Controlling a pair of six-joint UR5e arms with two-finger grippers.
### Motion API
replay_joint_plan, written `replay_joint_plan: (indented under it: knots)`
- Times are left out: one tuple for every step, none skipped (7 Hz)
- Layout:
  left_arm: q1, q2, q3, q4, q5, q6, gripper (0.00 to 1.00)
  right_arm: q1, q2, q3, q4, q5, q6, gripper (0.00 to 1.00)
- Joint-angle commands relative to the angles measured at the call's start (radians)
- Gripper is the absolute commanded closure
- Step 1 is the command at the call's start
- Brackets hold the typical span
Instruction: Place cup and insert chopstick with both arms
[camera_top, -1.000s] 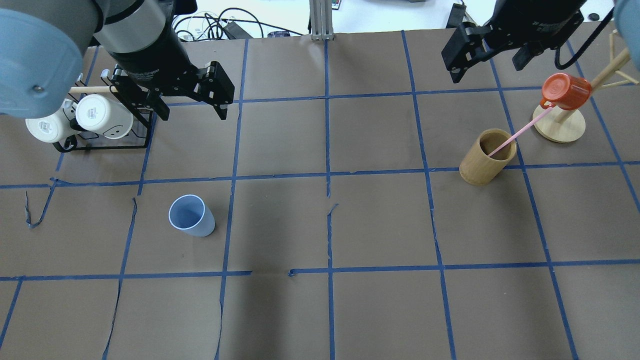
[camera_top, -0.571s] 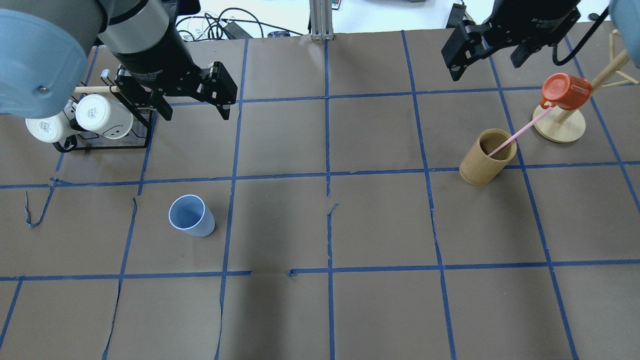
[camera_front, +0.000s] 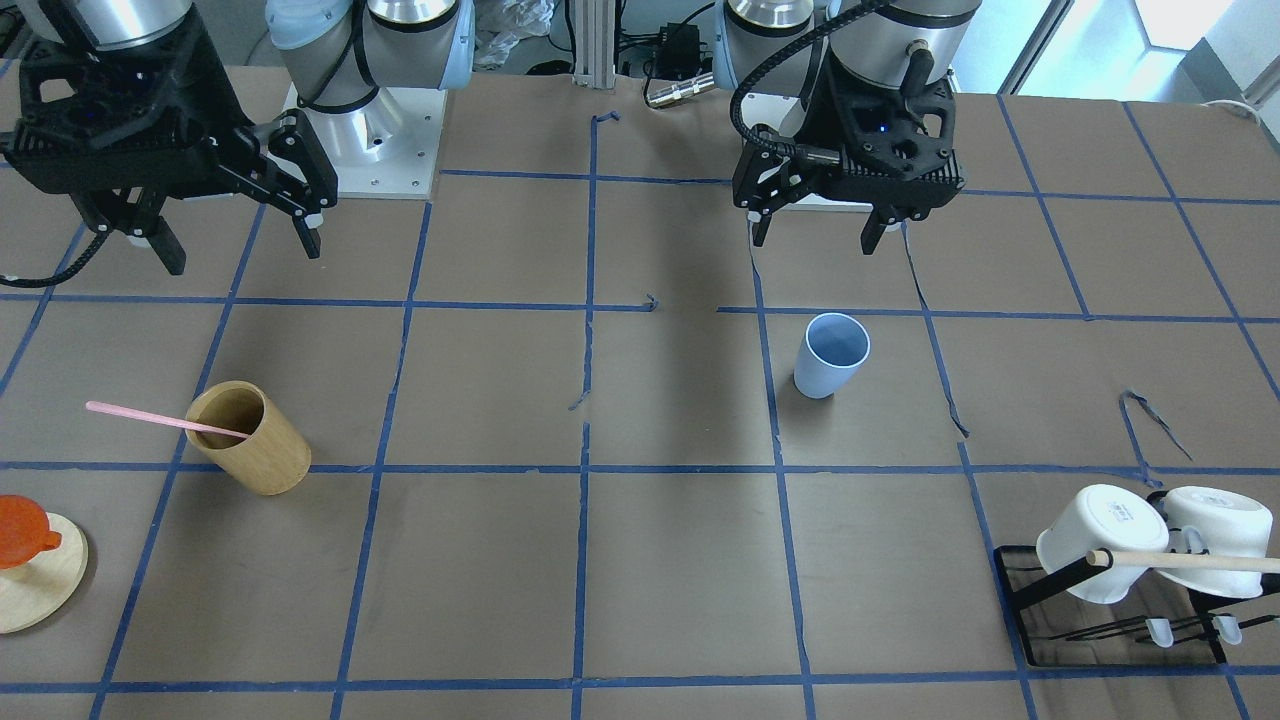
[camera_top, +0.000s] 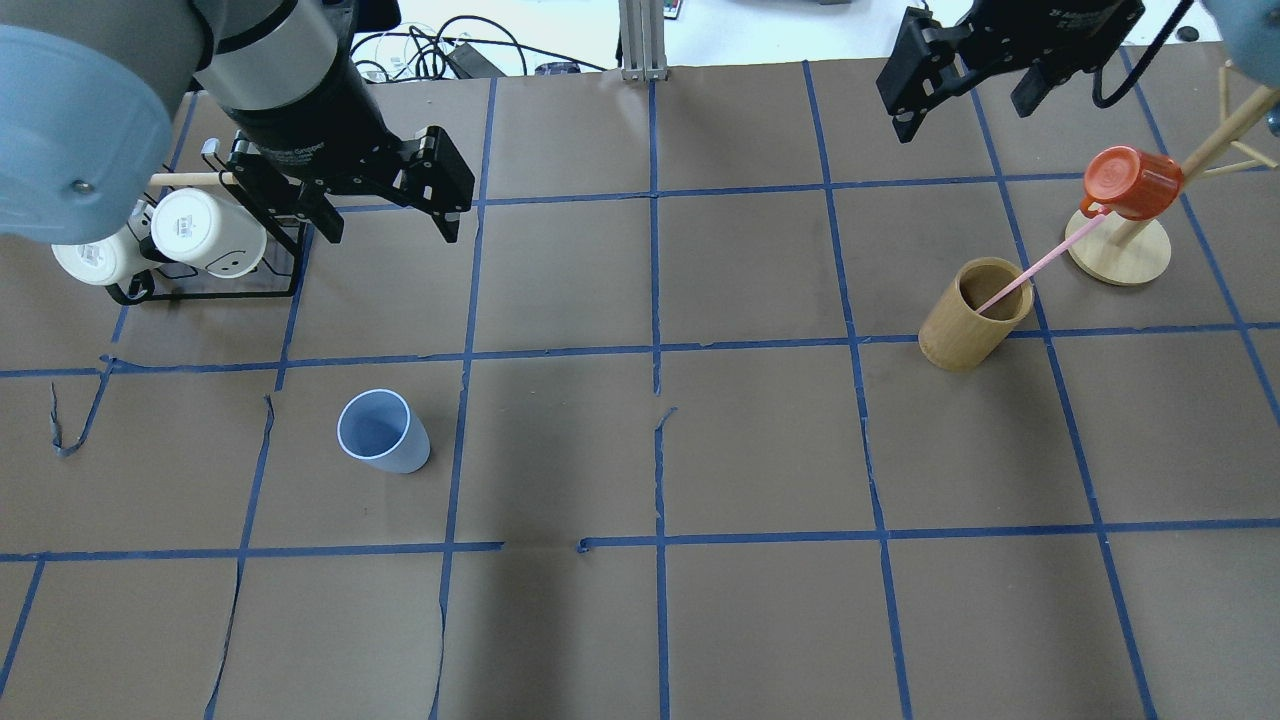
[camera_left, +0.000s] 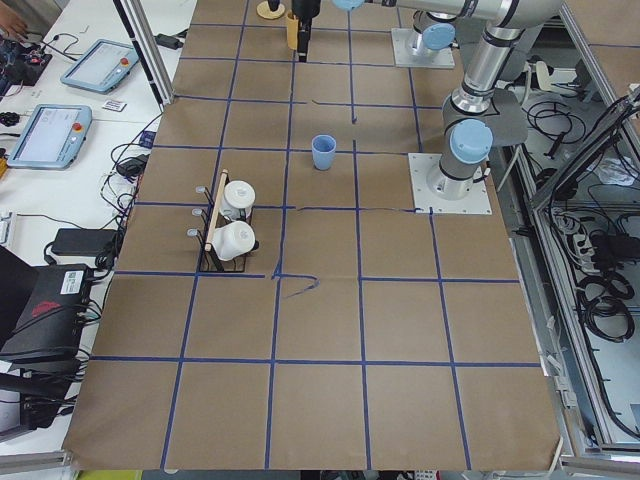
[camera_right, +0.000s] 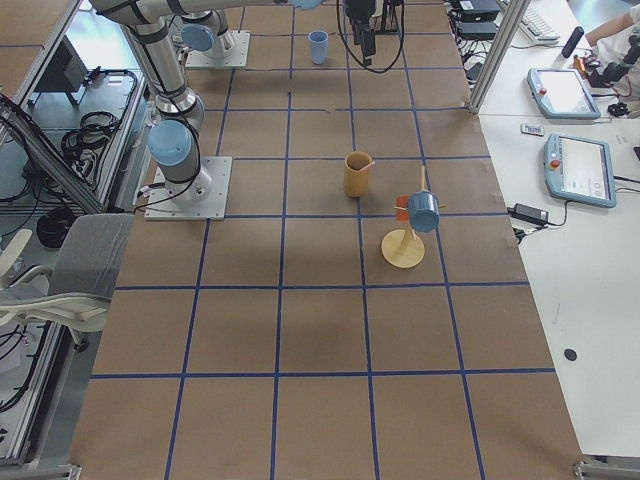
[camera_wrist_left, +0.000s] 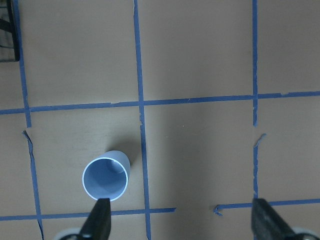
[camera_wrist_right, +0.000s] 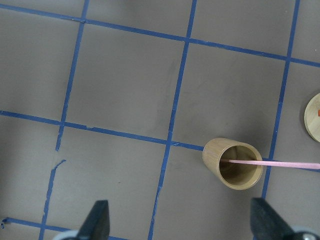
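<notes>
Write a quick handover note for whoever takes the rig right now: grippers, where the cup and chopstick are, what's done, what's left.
Grippers: left gripper open and empty above the table; right gripper open and empty, raised clear of the bamboo holder.
Things: blue cup upright on the table on the left arm's side, nothing in it; pink chopstick with one end inside the bamboo holder, leaning on its rim.
Done: seemingly nothing yet.
Left: seemingly both placing the cup and inserting the chopstick; if the chopstick belongs in the blue cup, that move remains.
</notes>
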Motion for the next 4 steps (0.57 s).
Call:
replay_joint_plan:
  knots:
    - [0.000,0.004,0.000,-0.001,-0.001,0.000,0.00,-0.011,0.039,0.010,-0.005,-0.027,-0.070,0.00]
    - [0.008,0.005,-0.005,0.001,-0.004,0.001,0.00,-0.020,0.080,0.005,-0.047,-0.043,-0.236,0.00]
    - [0.002,0.005,-0.008,0.001,0.006,0.001,0.00,-0.043,0.111,0.008,-0.086,-0.072,-0.415,0.00]
    - [0.003,0.004,0.004,0.002,-0.006,0.000,0.00,-0.083,0.140,0.008,-0.117,-0.072,-0.563,0.00]
